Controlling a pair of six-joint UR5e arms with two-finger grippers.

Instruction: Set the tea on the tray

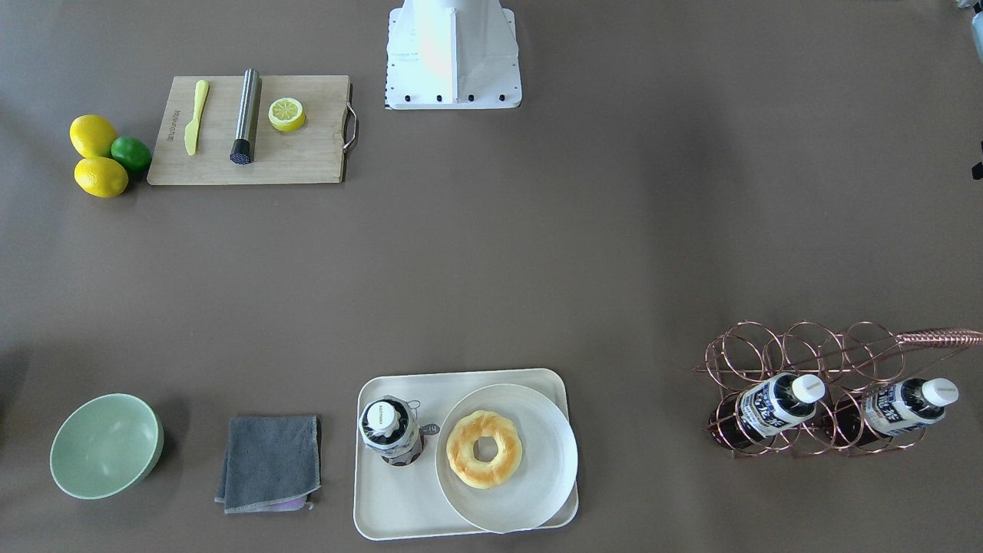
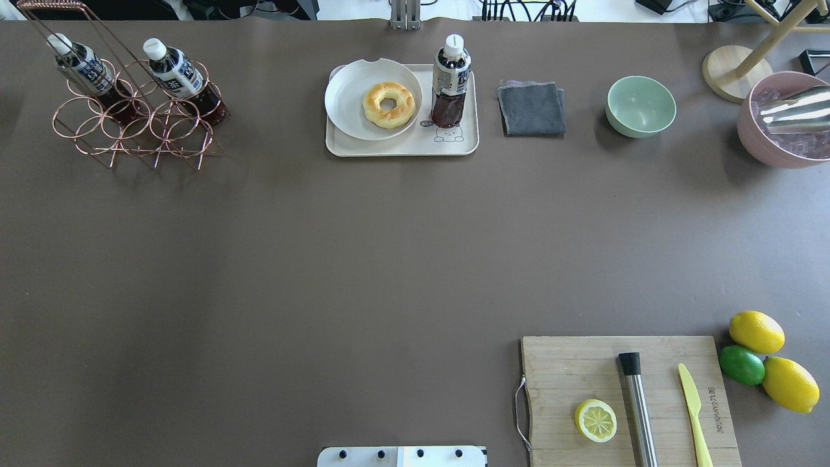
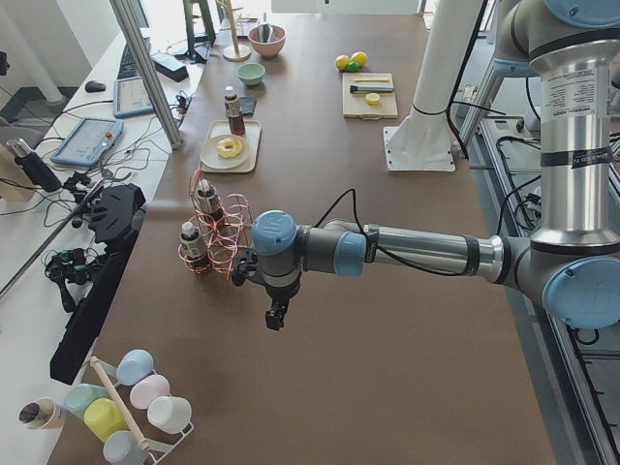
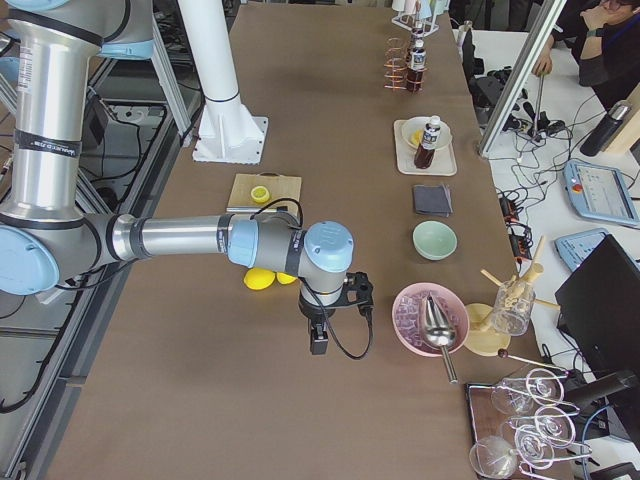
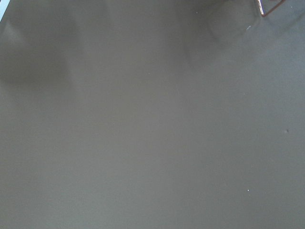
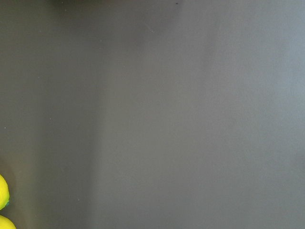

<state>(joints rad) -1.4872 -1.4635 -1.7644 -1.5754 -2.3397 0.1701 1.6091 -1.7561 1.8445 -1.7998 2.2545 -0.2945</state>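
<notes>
A tea bottle (image 2: 450, 81) with dark brown tea, a white cap and a navy-and-white label stands upright on the cream-white tray (image 2: 402, 146), beside the bear drawing. It also shows in the front-facing view (image 1: 390, 430) on the tray (image 1: 392, 507). My left gripper (image 3: 276, 318) shows only in the exterior left view, hanging over bare table near the wire rack. My right gripper (image 4: 319, 340) shows only in the exterior right view, over bare table near the lemons. I cannot tell whether either is open or shut. Both wrist views show mostly table.
Two look-alike bottles (image 2: 84, 68) (image 2: 178, 74) lie in a copper wire rack (image 2: 130, 136). A round plate (image 2: 343, 97) with a donut (image 2: 388, 104) sits on the tray. A grey cloth (image 2: 532, 107), green bowl (image 2: 640, 106), pink bowl (image 2: 778, 130), cutting board (image 2: 583, 370) and lemons (image 2: 756, 331) are around.
</notes>
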